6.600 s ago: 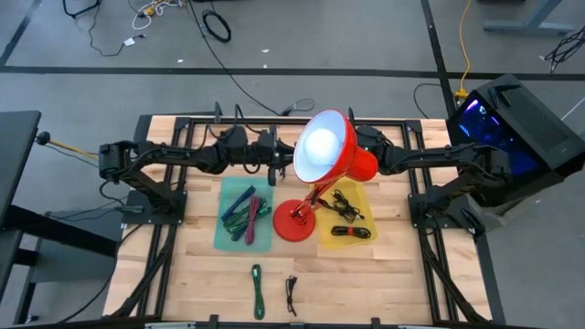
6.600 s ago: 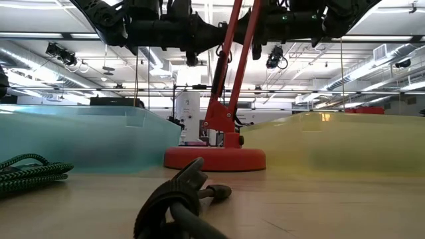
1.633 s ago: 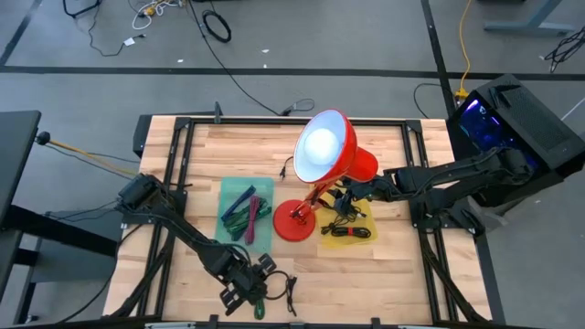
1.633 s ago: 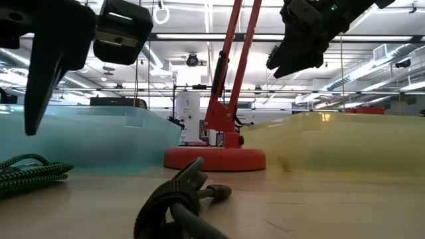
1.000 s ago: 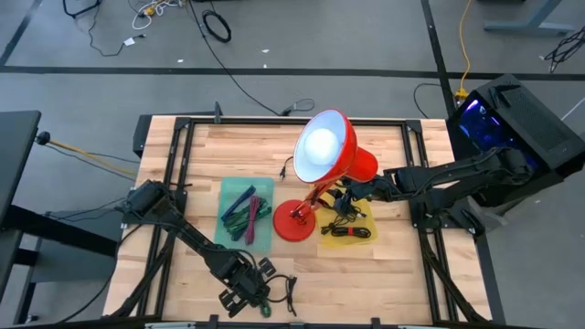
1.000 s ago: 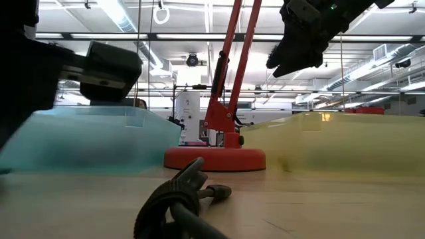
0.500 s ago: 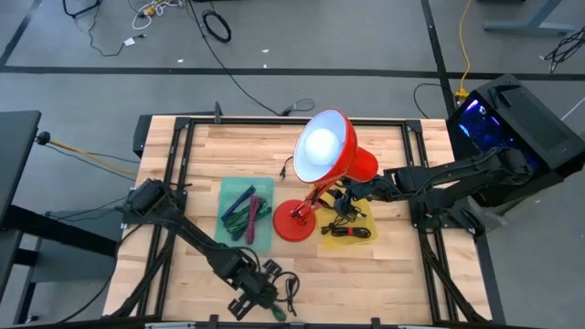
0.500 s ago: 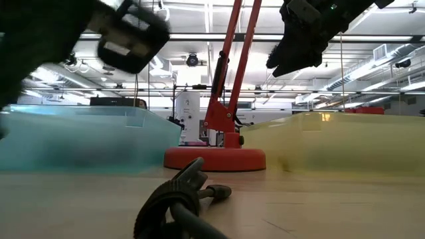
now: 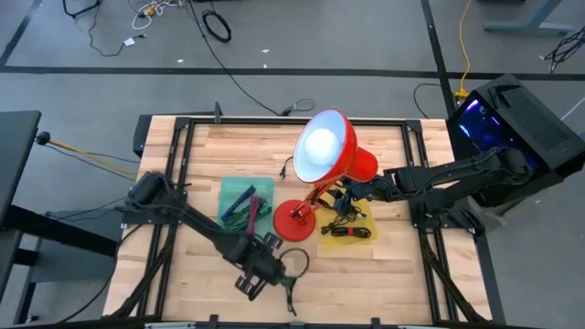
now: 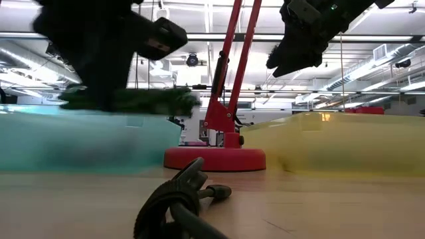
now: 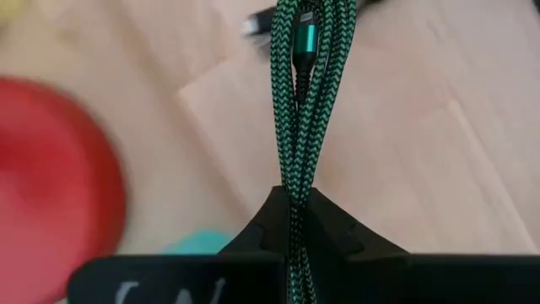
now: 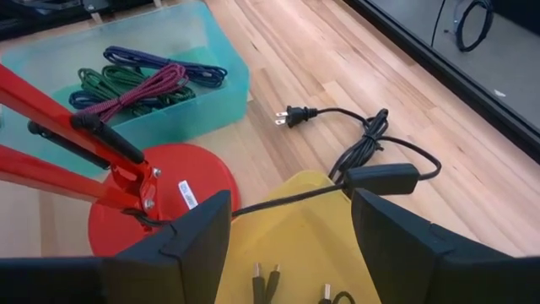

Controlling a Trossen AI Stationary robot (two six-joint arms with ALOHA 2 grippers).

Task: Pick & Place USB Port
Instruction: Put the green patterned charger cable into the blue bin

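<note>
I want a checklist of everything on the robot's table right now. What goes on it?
Surface: wooden table, on a dark frame.
Job's things: green braided cable pinched in the left gripper, lifted off the table; black cable lying loose on the wood.
Bins: teal tray holding green, purple and red cables; yellow tray holding black cables.
Clutter: red desk lamp between the trays.
Grippers: left shut on the green cable; right gripper open above the yellow tray.
Cables: lamp's black cord and plug on the wood.
Surroundings: grey floor, loose cords, ceiling lights.
</note>
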